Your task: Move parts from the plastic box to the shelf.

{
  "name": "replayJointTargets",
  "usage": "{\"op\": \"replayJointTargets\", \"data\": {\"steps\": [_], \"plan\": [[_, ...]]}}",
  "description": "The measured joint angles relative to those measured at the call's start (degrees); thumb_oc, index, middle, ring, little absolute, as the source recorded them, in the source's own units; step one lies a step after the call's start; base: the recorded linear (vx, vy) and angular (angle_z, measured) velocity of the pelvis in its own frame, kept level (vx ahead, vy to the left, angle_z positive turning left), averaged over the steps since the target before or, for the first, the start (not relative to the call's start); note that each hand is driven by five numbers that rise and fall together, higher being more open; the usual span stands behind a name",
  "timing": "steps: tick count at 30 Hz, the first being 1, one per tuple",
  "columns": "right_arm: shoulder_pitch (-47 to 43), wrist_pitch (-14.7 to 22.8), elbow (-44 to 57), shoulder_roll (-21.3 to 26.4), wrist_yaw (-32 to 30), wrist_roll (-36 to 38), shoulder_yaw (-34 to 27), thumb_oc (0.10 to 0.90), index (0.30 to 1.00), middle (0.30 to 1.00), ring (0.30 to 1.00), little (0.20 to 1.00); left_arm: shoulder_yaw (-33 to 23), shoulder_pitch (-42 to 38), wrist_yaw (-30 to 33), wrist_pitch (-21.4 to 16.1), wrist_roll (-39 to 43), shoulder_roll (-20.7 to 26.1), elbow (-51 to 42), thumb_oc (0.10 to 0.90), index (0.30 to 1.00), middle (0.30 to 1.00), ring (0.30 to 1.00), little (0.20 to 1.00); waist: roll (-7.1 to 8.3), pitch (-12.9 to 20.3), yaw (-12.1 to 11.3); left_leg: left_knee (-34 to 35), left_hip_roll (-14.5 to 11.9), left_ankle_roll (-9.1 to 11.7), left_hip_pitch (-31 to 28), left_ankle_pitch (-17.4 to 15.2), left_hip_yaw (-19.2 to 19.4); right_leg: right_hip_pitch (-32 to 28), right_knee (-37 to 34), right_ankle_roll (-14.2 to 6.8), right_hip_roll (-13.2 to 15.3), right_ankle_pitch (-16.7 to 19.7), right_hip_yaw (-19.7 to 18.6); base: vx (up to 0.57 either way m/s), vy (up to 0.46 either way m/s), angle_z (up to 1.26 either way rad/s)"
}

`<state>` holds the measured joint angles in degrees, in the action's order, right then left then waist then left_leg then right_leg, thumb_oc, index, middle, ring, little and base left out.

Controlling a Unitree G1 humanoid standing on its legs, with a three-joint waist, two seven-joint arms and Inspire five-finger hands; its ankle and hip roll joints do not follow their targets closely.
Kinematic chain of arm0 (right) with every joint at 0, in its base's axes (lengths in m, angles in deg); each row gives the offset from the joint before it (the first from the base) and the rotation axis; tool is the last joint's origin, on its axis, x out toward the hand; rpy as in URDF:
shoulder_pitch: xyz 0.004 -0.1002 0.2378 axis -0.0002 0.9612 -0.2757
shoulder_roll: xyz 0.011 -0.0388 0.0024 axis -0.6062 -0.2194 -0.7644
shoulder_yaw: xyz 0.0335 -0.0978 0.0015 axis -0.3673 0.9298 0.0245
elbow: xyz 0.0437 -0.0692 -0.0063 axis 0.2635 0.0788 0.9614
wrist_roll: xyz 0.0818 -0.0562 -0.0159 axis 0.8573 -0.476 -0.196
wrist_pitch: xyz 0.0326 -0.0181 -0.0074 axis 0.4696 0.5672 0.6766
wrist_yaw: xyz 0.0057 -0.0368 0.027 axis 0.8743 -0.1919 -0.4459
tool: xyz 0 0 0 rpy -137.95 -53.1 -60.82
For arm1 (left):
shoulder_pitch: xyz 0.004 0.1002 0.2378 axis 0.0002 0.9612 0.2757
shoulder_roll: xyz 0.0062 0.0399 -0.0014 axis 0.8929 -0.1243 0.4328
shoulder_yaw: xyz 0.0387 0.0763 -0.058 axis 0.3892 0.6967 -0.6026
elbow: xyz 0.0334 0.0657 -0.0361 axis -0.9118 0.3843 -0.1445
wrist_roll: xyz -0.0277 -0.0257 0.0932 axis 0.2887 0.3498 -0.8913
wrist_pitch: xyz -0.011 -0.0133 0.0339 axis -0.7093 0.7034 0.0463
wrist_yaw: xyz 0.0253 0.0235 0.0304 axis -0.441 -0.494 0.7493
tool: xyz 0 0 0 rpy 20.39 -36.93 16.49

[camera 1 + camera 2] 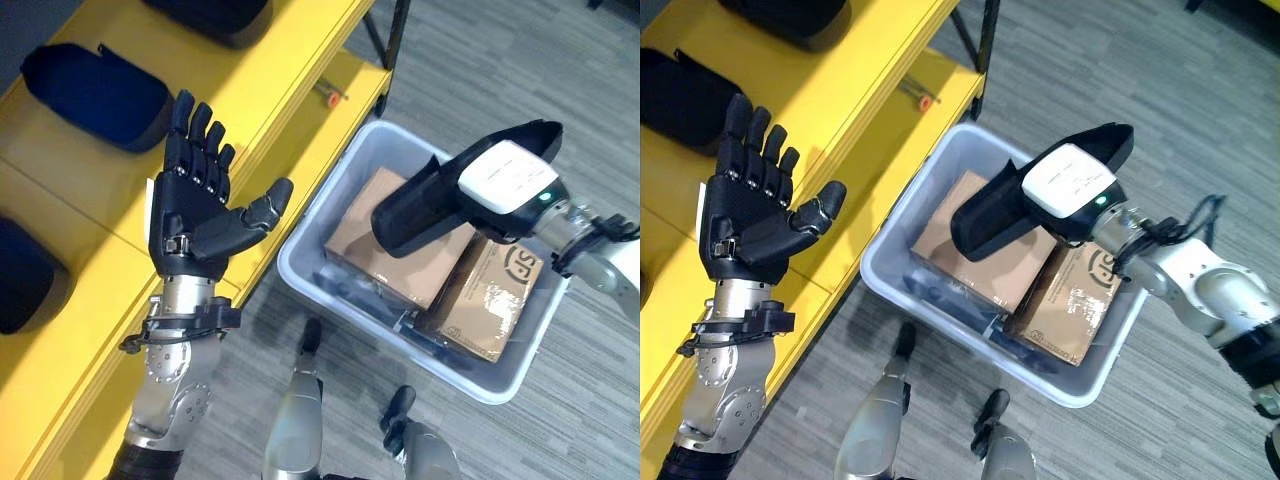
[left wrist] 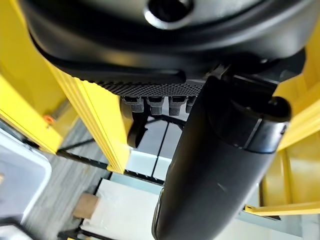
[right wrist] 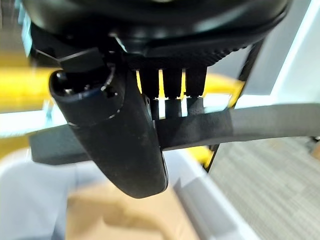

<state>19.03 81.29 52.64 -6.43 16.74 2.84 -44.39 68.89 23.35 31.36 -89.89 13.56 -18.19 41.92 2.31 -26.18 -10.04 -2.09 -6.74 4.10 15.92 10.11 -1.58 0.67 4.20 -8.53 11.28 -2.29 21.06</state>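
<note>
The left hand [image 1: 197, 205] is raised over the front edge of the yellow shelf [image 1: 280, 90], palm facing the box side, its fingers [image 1: 200, 135] straight and spread wide with nothing in them. The right hand [image 1: 1072, 195] hangs above the grey plastic box [image 1: 300, 262] and holds a dark curved part [image 1: 425, 205]; in the right wrist view its fingers [image 3: 170, 82] are curled over the part's rim with the thumb [image 3: 115, 135] closed against the near side. The part is lifted clear of the box's rim and tilts down toward the shelf side. Inside the box lie two brown cardboard cartons [image 1: 480, 300] side by side, with dark parts [image 1: 350, 290] wedged along the near wall. The box stands on the grey floor [image 1: 500, 60], its left wall just beside the shelf's lower edge. On the shelf, dark parts [image 1: 95, 90] sit toward the back, leaving a bare yellow strip along the front edge near the left hand. A small orange piece [image 1: 333, 98] lies on the lower shelf board near the shelf's black post [image 1: 397, 35].
</note>
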Motion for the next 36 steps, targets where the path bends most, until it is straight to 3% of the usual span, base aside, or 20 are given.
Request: {"op": "replayJointTargets", "data": {"steps": [2, 5, 8, 13, 21, 25, 33, 36], "plan": [[1.9, 1.3, 2.5, 0.0, 0.1, 4.9, -5.1, 0.400, 0.300, 0.300, 0.300, 0.300, -1.3, 1.0, -1.4, 0.7, 0.1, 0.3, 0.4, 0.900, 1.000, 1.000, 1.000, 1.000, 1.08, 1.3, 0.7, 0.8, 0.0, -0.1, -1.4, -0.1, 1.2, -1.3, -2.0, -0.1, 0.0, 0.9, -0.6, 0.04, 0.026, -0.19], [3.9, 1.8, 3.4, 0.3, 0.0, 9.5, -8.0, 0.400, 0.300, 0.300, 0.300, 0.300, -1.4, 2.2, -2.5, 0.9, 0.1, 0.3, 0.8, 0.900, 1.000, 1.000, 1.000, 1.000, 2.55, 4.2, 2.3, 1.7, -0.1, -0.1, -2.3, -0.3, 2.4, -2.0, -4.1, -0.1, -0.2, 1.9, -1.4, 0.04, 0.043, -0.20], [4.8, 2.0, 3.3, 0.3, 1.0, 14.3, -9.8, 0.400, 0.300, 0.300, 0.300, 0.300, -2.2, 2.7, -2.9, 0.9, 0.1, 0.3, 1.6, 0.900, 1.000, 1.000, 1.000, 1.000, 3.48, 5.4, 2.3, 2.6, -0.5, -0.2, -4.6, -0.5, 5.0, -2.8, -5.5, -0.1, -0.1, 2.9, -4.0, 0.02, 0.027, -0.40], [6.7, 1.6, 2.8, 0.4, 2.7, 19.5, -10.2, 0.400, 0.300, 0.300, 0.300, 0.300, -2.6, 3.2, -3.7, 1.0, 0.0, 0.3, 3.2, 0.900, 1.000, 1.000, 1.000, 1.000, 3.55, 8.7, 5.4, 3.6, -0.6, -0.2, -5.7, -0.5, 6.7, -3.6, -8.5, -0.1, -0.2, 4.7, -5.3, 0.01, 0.015, -0.18], [6.6, 1.6, 0.4, 1.0, 4.7, 25.7, -10.2, 0.400, 0.300, 0.300, 0.300, 0.300, -2.8, 3.0, -3.7, 1.0, -2.3, 0.9, 3.5, 0.900, 1.000, 1.000, 1.000, 1.000, 3.19, 10.2, 7.6, 4.6, -1.6, 0.2, -8.9, -0.7, 9.3, -4.9, -9.1, 0.1, -0.8, 5.2, -8.0, 0.01, 0.001, -0.18], [6.6, 1.8, -1.3, 2.7, 4.9, 27.2, -10.2, 0.400, 0.300, 0.300, 0.300, 0.300, -3.4, 2.0, -3.3, 1.0, -10.0, 7.0, 3.6, 0.900, 1.000, 1.000, 1.000, 1.000, 2.36, 11.1, 8.6, 4.6, -1.8, 0.2, -9.2, -0.7, 9.3, -5.1, -9.1, 0.2, -1.0, 5.3, -8.1, 0.00, 0.000, 0.00], [6.4, 2.1, -3.5, 3.0, 5.4, 28.0, -9.4, 0.400, 0.300, 0.300, 0.300, 0.300, -3.7, -1.1, 1.2, 0.6, -26.3, 11.2, 3.7, 0.900, 1.000, 1.000, 1.000, 1.000, 1.92, 13.8, 9.1, 4.8, -2.1, 0.4, -9.5, -0.7, 9.4, -5.2, -9.1, 0.2, -1.3, 5.2, -8.2, 0.00, 0.001, -0.01], [4.2, 2.4, -3.7, 3.0, 5.4, 28.0, -5.1, 0.400, 0.300, 0.300, 0.300, 0.300, -3.1, -3.5, 3.1, 0.5, -36.3, 18.3, 3.9, 0.900, 1.000, 1.000, 1.000, 1.000, 2.17, 14.4, 9.5, 5.5, -2.3, 0.5, -10.3, -0.5, 9.9, -5.5, -9.1, 0.3, -1.4, 5.3, -8.8, -0.01, 0.011, -0.08]]}}
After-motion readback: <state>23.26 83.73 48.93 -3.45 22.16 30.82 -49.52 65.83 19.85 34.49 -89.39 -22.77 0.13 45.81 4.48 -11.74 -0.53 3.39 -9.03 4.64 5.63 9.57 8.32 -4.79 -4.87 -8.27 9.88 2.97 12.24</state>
